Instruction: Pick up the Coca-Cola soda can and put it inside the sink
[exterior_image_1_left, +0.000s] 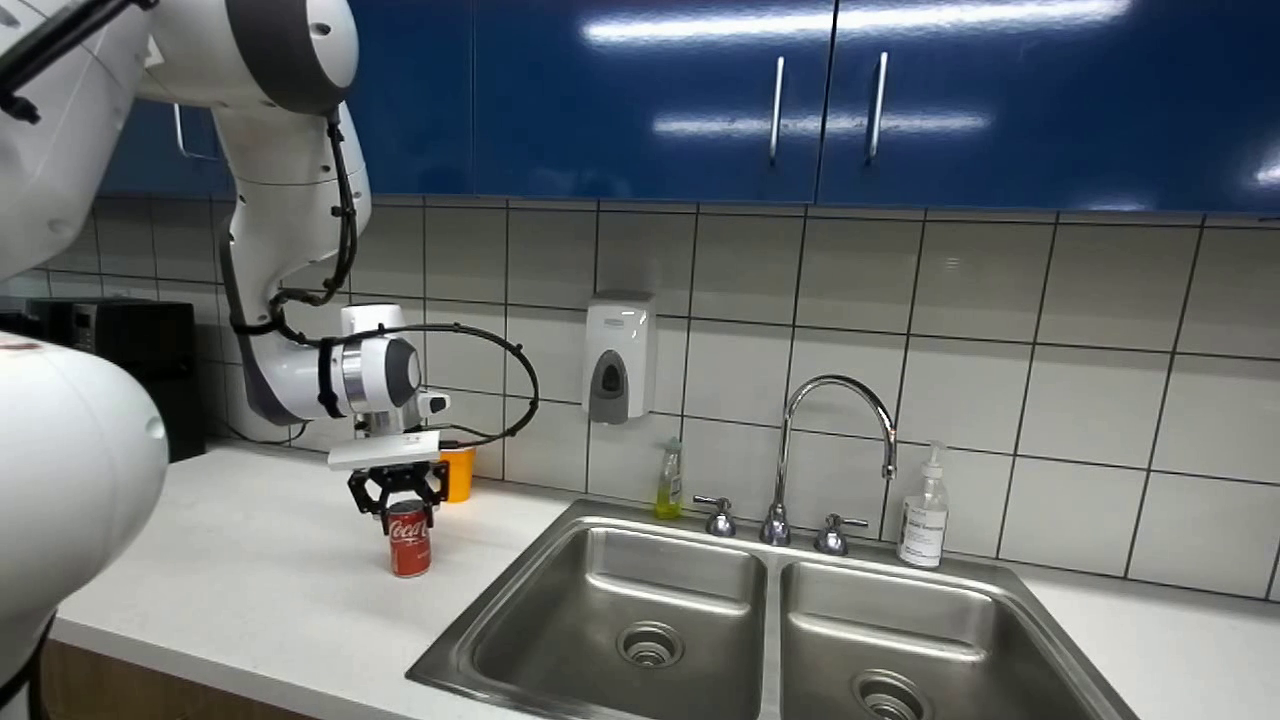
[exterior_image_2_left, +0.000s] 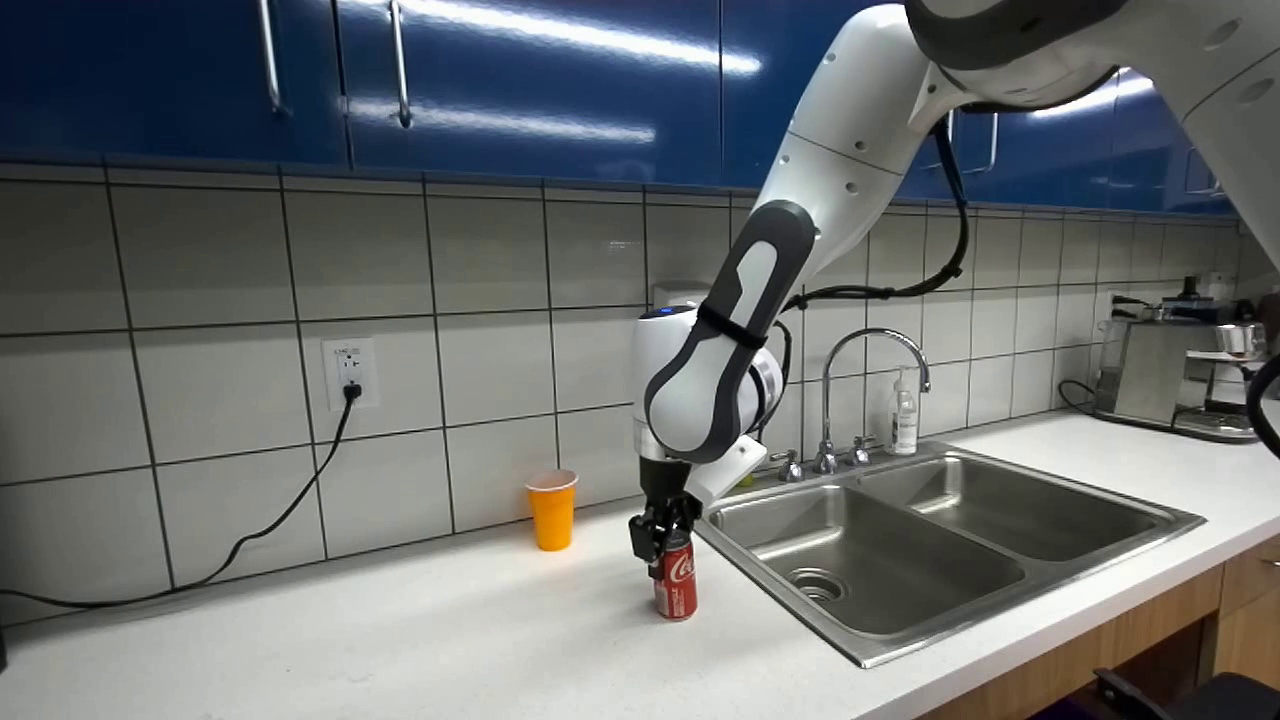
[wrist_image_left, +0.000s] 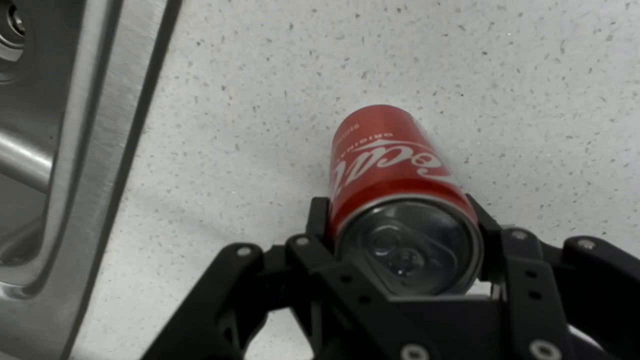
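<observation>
The red Coca-Cola can (exterior_image_1_left: 410, 552) stands upright at the white counter, left of the sink in an exterior view; it also shows there in the other picture from outside (exterior_image_2_left: 677, 588). My gripper (exterior_image_1_left: 408, 517) points down over its top. In the wrist view, my gripper (wrist_image_left: 400, 217) has one finger against each side of the can (wrist_image_left: 385, 160), just below its rim, so it is shut on it. The can's base touches the counter. The steel double sink (exterior_image_1_left: 512, 592) is beside the can; its rim (wrist_image_left: 115, 115) shows at the wrist view's left.
An orange cup (exterior_image_2_left: 552, 512) stands behind the gripper near the tiled wall. The faucet (exterior_image_1_left: 781, 470) arches over the sink's back. A yellow-green bottle (exterior_image_1_left: 669, 485) and a clear pump bottle (exterior_image_1_left: 924, 520) stand at its rear edge. A soap dispenser (exterior_image_1_left: 619, 350) hangs above.
</observation>
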